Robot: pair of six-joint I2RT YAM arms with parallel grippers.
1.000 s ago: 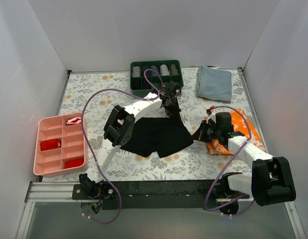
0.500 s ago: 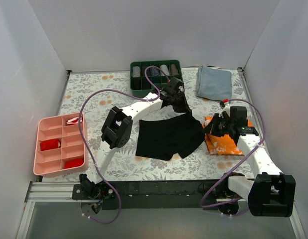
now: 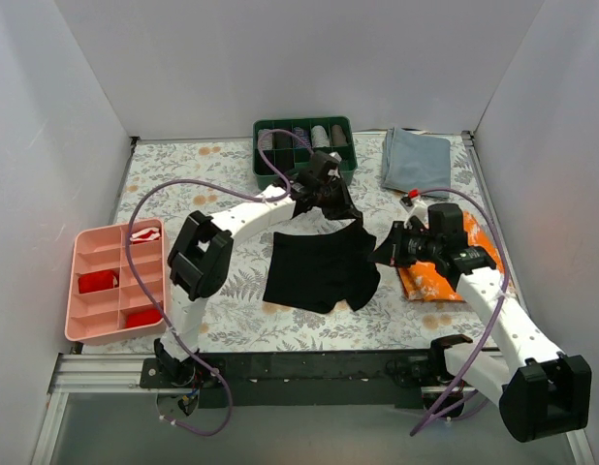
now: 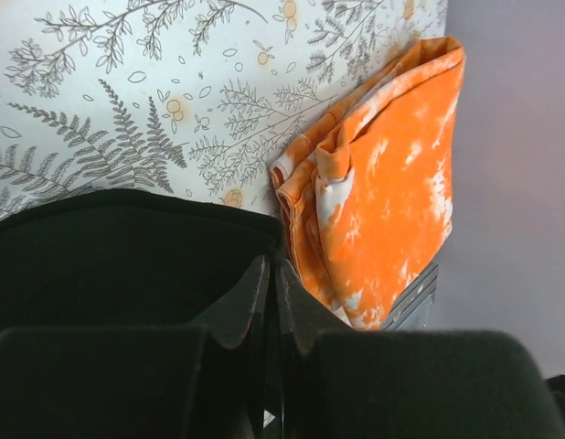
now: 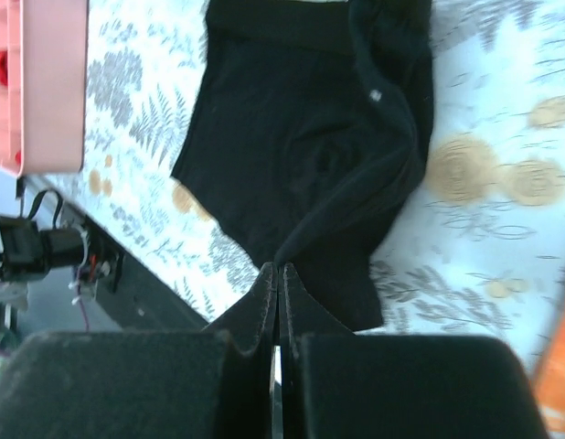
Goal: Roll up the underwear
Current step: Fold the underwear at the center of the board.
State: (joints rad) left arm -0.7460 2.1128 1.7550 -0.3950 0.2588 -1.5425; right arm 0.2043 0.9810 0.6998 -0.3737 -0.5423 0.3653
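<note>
The black underwear (image 3: 314, 271) lies on the leaf-print surface (image 3: 232, 320) between my arms. My left claw (image 3: 340, 206) meets its far right corner, my right claw (image 3: 382, 254) its right edge. An orange cloth (image 3: 430, 283) lies under my right arm, and a green tray (image 3: 304, 122) stands beyond.

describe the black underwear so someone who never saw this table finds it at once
On the leaf-patterned table, look mid-table, just nearer the arms than the green compartment tray at the far edge. The black fabric boxer briefs lie there, left of the orange-and-white cloth. They are the only plain black cloth, unlike that patterned one and the grey-blue folded cloth.
</note>
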